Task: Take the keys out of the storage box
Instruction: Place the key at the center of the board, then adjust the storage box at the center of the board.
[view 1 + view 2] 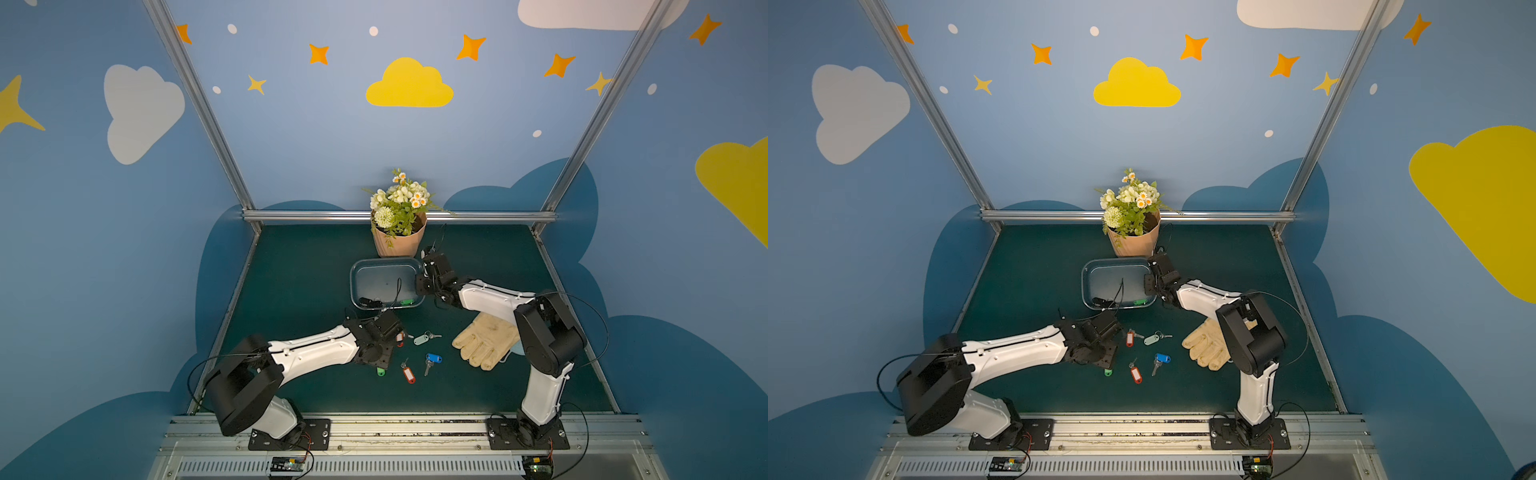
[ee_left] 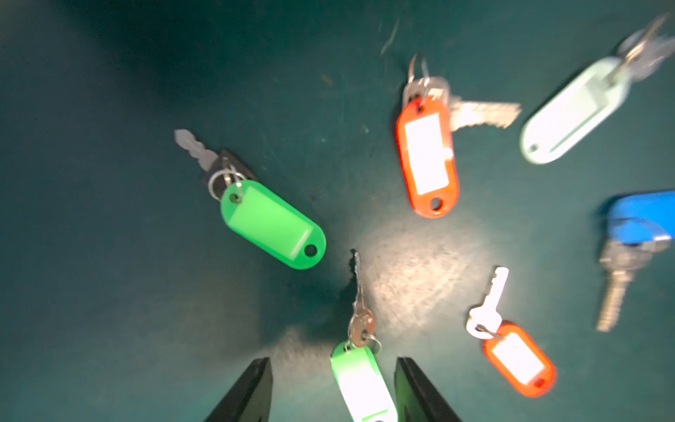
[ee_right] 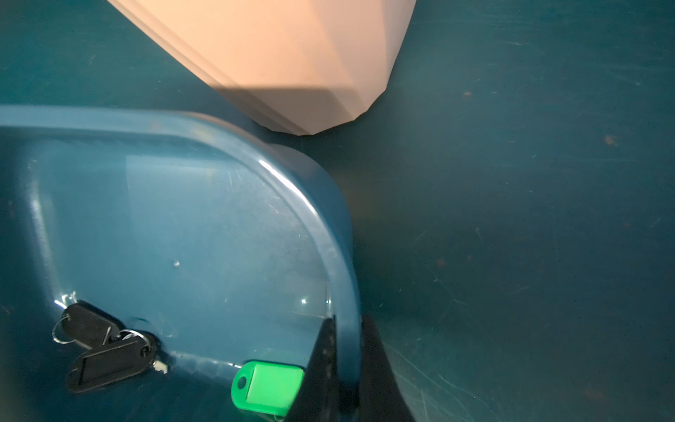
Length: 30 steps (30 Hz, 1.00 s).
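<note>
The translucent blue storage box (image 1: pixel 354 282) (image 3: pixel 219 124) sits mid-mat in both top views. My right gripper (image 3: pixel 347 319) is shut on its right rim, one finger inside, one outside. Two black-tagged keys (image 3: pixel 106 350) and a green-tagged key (image 3: pixel 268 387) lie inside by the near wall. In front of the box, my left gripper (image 2: pixel 334 361) stands open over the mat. A green-tagged key (image 2: pixel 361 383) lies between its fingers, touching neither. Around it lie green (image 2: pixel 272 224), red (image 2: pixel 427 157), pale (image 2: pixel 573 109), blue (image 2: pixel 639 219) and red (image 2: pixel 518 360) tagged keys.
A peach flower pot (image 1: pixel 399 243) stands just behind the box, close to the right gripper. A cream work glove (image 1: pixel 486 340) lies on the mat under the right forearm. Aluminium rails edge the green mat (image 1: pixel 299 270).
</note>
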Tool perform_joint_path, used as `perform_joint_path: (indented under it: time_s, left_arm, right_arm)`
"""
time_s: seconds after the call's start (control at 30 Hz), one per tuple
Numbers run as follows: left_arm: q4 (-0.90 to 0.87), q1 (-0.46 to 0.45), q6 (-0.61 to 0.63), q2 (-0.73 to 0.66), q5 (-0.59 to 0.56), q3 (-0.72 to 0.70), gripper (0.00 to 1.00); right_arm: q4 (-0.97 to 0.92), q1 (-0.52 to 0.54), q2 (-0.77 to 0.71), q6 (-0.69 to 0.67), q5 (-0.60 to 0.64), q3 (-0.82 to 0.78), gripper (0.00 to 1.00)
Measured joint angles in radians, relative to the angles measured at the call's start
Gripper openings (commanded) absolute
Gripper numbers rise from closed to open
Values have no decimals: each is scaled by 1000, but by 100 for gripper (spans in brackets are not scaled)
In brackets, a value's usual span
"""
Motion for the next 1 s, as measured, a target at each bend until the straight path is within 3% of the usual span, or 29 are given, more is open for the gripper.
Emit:
perform_joint_path:
  time_s: [0.1, 0.17, 0.2, 0.23, 0.37, 0.63, 0.73, 0.83, 1.0]
  left_arm:
    - [-30, 0, 0, -55, -2, 1, 75]
    - [-52, 3, 5, -80, -2, 4, 87]
    - [-62, 7, 6, -92, -2, 7, 100]
    - [-69, 14, 9, -105, -1, 8, 100]
    - [-72, 115, 16, -176, 24, 11, 100]
    - [76, 491, 8, -319, 162, 5, 100]
    - [129, 589, 4, -293, 223, 6, 91]
    - [178, 667, 1, -223, 302, 7, 75]
    - [202, 752, 12, -140, 380, 17, 69]
  right_arm:
    - [-6, 0, 0, 0, 0, 3, 0]
    - [-13, 0, 0, 0, 0, 7, 0]
    - [-14, 0, 0, 0, 0, 8, 0]
    - [-15, 0, 0, 0, 0, 8, 0]
    - [-16, 0, -3, 0, 0, 7, 0]
    - [40, 10, -52, -1, 4, -61, 0]
    - [99, 27, -57, -2, 6, -97, 0]
    - [144, 47, -56, -2, 3, -114, 0]
    - [251, 79, -24, -4, -14, -110, 0]
